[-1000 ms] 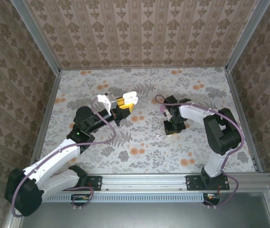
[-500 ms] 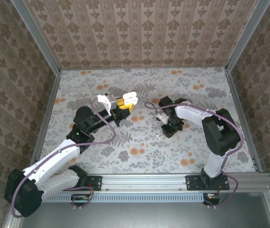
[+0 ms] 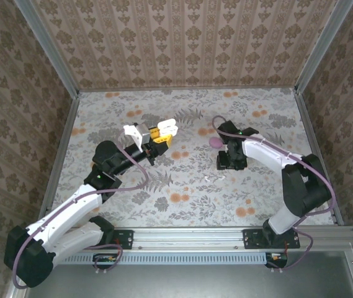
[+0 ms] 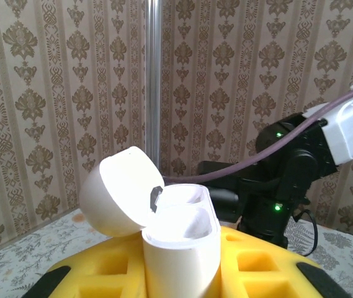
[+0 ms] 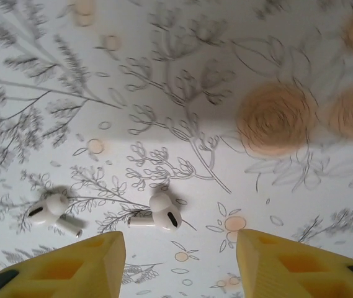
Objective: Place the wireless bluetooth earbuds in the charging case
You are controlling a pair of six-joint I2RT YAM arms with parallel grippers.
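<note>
The white charging case (image 4: 179, 248) stands upright between my left gripper's (image 4: 179, 276) yellow fingers, which are shut on it, and its lid (image 4: 117, 192) is flipped open to the left. From above, the case (image 3: 169, 128) is held over the table's middle left. Two small white earbuds lie on the flowered cloth: one earbud (image 5: 162, 214) just ahead of my right gripper (image 5: 179, 264), the other earbud (image 5: 52, 211) to its left. The right gripper's jaws stand open above the cloth with nothing between them. In the top view the earbuds (image 3: 212, 178) lie just near of the right gripper (image 3: 229, 162).
A pink oval pebble-shaped item (image 3: 215, 142) lies on the cloth just left of the right arm's wrist. The right arm (image 4: 288, 186) stands to the right of the held case. Patterned walls with metal rails (image 3: 61, 146) enclose the table.
The right gripper's jaws have opened, and its wrist has swung and shifted slightly right. The left gripper with the case has barely moved.
</note>
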